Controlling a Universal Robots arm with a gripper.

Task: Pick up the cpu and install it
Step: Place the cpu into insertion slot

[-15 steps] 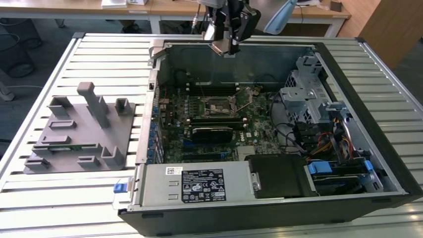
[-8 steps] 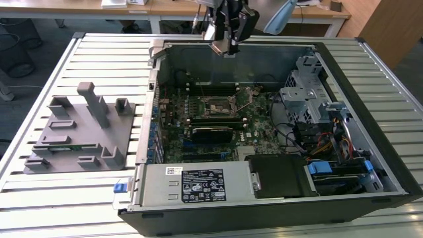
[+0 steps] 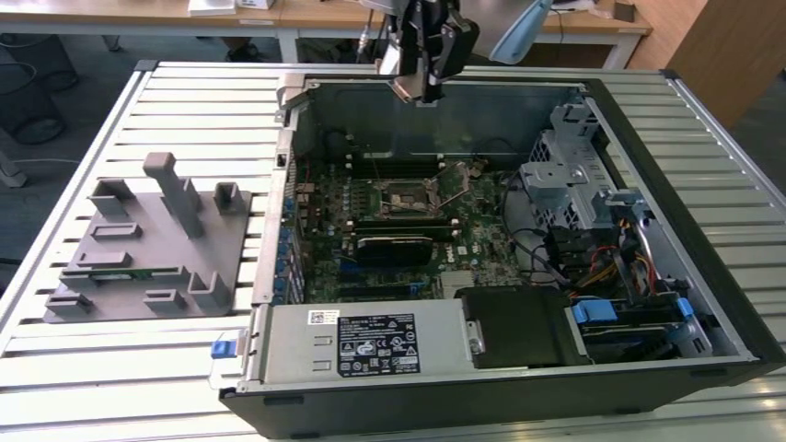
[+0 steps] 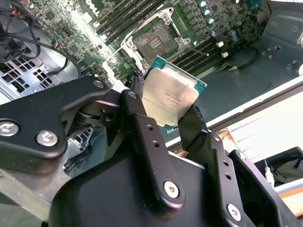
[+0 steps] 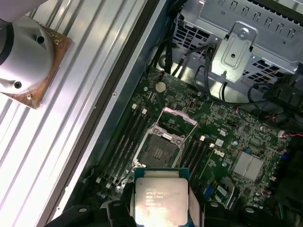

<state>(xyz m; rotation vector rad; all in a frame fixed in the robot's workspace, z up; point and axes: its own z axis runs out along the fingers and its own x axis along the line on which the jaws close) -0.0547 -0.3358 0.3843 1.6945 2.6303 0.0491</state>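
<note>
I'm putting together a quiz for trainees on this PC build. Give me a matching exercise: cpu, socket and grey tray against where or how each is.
Things:
1 cpu
2 socket
3 grey tray

States:
A beside the computer case, on the exterior view's left
B open, nothing in it
C clamped in the gripper

Pairs: 1-C; 2-B; 3-A

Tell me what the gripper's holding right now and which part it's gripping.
The cpu, clamped by the gripper across two opposite edges.
</note>
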